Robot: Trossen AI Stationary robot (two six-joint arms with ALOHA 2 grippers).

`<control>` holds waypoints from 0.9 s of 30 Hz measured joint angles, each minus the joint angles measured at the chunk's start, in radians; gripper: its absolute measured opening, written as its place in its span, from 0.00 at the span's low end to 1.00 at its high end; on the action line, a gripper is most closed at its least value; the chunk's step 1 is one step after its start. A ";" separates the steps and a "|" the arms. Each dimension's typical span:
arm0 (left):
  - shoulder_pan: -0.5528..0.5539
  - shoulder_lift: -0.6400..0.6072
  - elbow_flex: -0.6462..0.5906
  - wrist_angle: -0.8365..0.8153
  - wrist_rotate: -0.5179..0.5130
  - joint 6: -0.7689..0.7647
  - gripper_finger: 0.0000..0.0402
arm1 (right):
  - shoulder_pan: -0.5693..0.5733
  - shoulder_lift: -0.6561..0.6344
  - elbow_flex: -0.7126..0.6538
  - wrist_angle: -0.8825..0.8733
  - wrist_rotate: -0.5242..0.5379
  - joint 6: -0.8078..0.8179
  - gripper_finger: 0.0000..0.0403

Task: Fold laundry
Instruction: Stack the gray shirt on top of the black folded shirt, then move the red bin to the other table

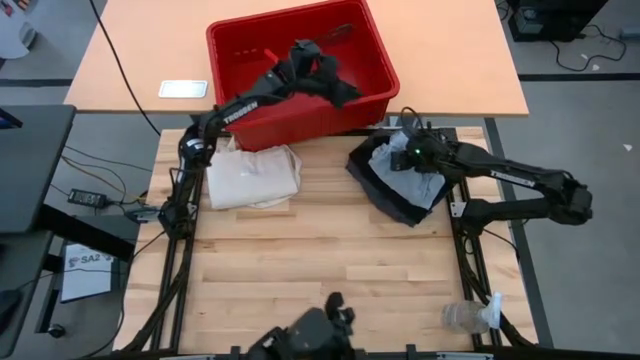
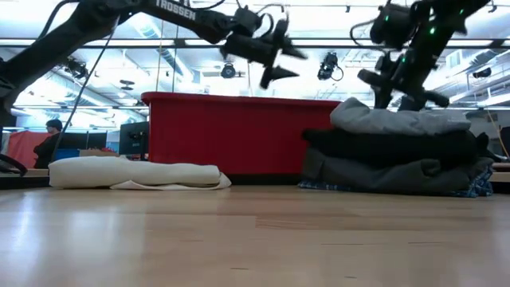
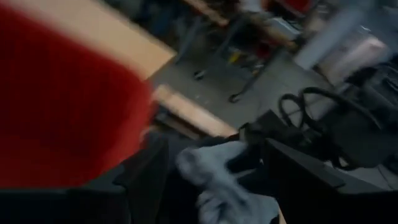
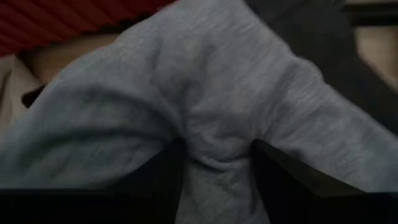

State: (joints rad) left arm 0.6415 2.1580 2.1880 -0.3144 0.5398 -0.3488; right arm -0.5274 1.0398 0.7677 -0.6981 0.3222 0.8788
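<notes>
The light grey T-shirt [image 4: 205, 93] tops the folded stack [image 1: 395, 185] at the surface's far right edge. It is soft, light and limp, best pinched at a fold. The right gripper's [image 4: 214, 165] jaws are part open over a ridge of it. The left gripper [image 2: 275, 56] hangs over the bin [image 1: 300, 75], jaws open, empty.

table front [image 1: 330, 265] bare, red bin [image 1: 262, 124] blocks back

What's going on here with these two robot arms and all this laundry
The robot is folding laundry. The right gripper is down on the light grey T-shirt, which tops a stack of folded garments on the wooden table; its fingers are part open. The left gripper, open, is over the red bin. A cream tote bag lies beside the bin.
</notes>
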 joint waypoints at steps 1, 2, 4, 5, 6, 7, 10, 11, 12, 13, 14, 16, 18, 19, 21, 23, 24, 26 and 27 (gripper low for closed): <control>0.015 -0.002 0.000 -0.035 0.002 -0.016 0.66 | -0.011 0.010 -0.013 0.020 -0.035 -0.008 0.48; 0.030 -0.006 0.000 -0.080 0.002 -0.021 0.66 | -0.022 0.015 -0.021 0.032 -0.067 -0.021 0.48; 0.057 -0.016 -0.002 -0.163 0.004 -0.004 0.66 | -0.029 0.016 -0.021 0.032 -0.097 -0.048 0.48; 0.072 -0.025 -0.002 -0.188 0.003 0.008 0.66 | -0.029 0.009 -0.014 0.029 -0.099 -0.063 0.48; 0.089 -0.037 -0.002 -0.213 0.004 0.012 0.66 | -0.028 -0.002 -0.004 0.027 -0.099 -0.079 0.48; 0.110 -0.049 -0.002 -0.238 0.004 0.020 0.66 | -0.027 -0.015 0.012 0.025 -0.098 -0.096 0.48; 0.180 -0.066 0.001 -0.267 -0.018 0.027 0.66 | -0.031 -0.059 0.084 0.036 -0.075 -0.160 0.48; 0.203 -0.065 0.001 -0.276 -0.025 0.031 0.66 | -0.033 -0.071 0.109 0.046 -0.063 -0.188 0.48; 0.228 -0.062 0.000 -0.286 -0.027 0.037 0.66 | -0.038 -0.080 0.134 0.069 -0.054 -0.221 0.48; 0.249 -0.060 0.000 -0.303 -0.028 0.049 0.66 | -0.044 -0.086 0.155 0.107 -0.044 -0.257 0.48; 0.269 -0.056 -0.001 -0.320 -0.037 0.068 0.66 | -0.050 -0.088 0.175 0.148 -0.033 -0.291 0.48; 0.302 -0.042 0.000 -0.345 -0.091 0.107 0.66 | -0.072 -0.077 0.211 0.253 -0.032 -0.364 0.48; 0.330 -0.022 0.000 -0.407 -0.129 0.143 0.66 | -0.103 -0.045 0.248 0.353 -0.047 -0.421 0.47; 0.342 -0.014 -0.002 -0.438 -0.143 0.175 0.66 | -0.119 -0.019 0.271 0.399 -0.057 -0.440 0.47; 0.359 -0.008 -0.004 -0.500 -0.191 0.236 0.66 | -0.158 0.048 0.323 0.461 -0.077 -0.480 0.47; 0.363 -0.010 -0.001 -0.519 -0.257 0.301 0.66 | -0.194 0.132 0.385 0.483 -0.108 -0.521 0.47; 0.365 -0.011 -0.001 -0.526 -0.287 0.332 0.66 | -0.210 0.181 0.422 0.483 -0.117 -0.533 0.47; 0.366 -0.011 -0.001 -0.535 -0.319 0.372 0.66 | -0.235 0.274 0.496 0.475 -0.140 -0.544 0.47; 0.370 -0.010 -0.001 -0.534 -0.321 0.384 0.66 | -0.248 0.318 0.533 0.474 -0.156 -0.549 0.47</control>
State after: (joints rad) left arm 1.0113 2.1478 2.1868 -0.8482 0.2188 0.0350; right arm -0.7749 1.3580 1.3005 -0.2240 0.1666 0.3294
